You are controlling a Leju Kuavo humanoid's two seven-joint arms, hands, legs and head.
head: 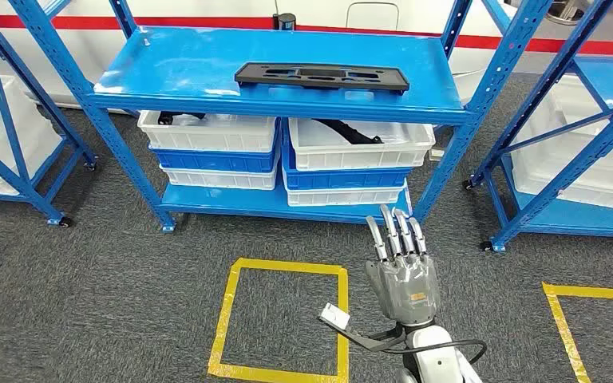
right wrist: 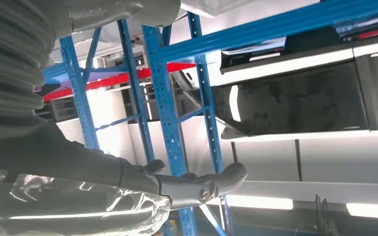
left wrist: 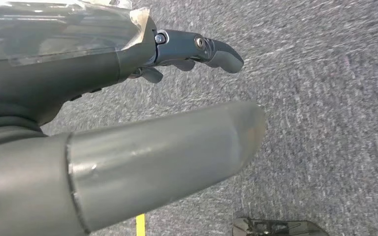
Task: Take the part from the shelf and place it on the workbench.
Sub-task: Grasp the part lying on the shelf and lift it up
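Part (head: 322, 76), a long flat black panel with cut-outs, lies on the top board of the blue shelf (head: 191, 64), toward that board's right half and near its front edge, its length running along the edge. No hand touches it.

Starting at the left of the head view, another blue rack (head: 16, 152) with white bins stands on the grey carpet beside the shelf. On the shelf's lower board sit two stacks of crates: the left stack (head: 211, 152), white over blue over white, with a dark item in its top crate, and the right stack (head: 355, 159), built the same way, with a dark curved piece lying in its top white crate. In front of the shelf a yellow tape square (head: 279, 319) is marked on the carpet.

The left hand (left wrist: 197, 49) shows in its wrist view above the grey carpet, thumb and dark fingers apart, holding nothing.

Just right of the tape square, the right hand (head: 403, 271) is raised before the shelf's lower right corner, back toward the camera, fingers straight and spread, grasping nothing; in its wrist view (right wrist: 197, 184) the fingers likewise stand released before the blue uprights. Farther right, a third blue rack (head: 575, 136) holds white bins, with more yellow tape (head: 563, 319) on the floor.
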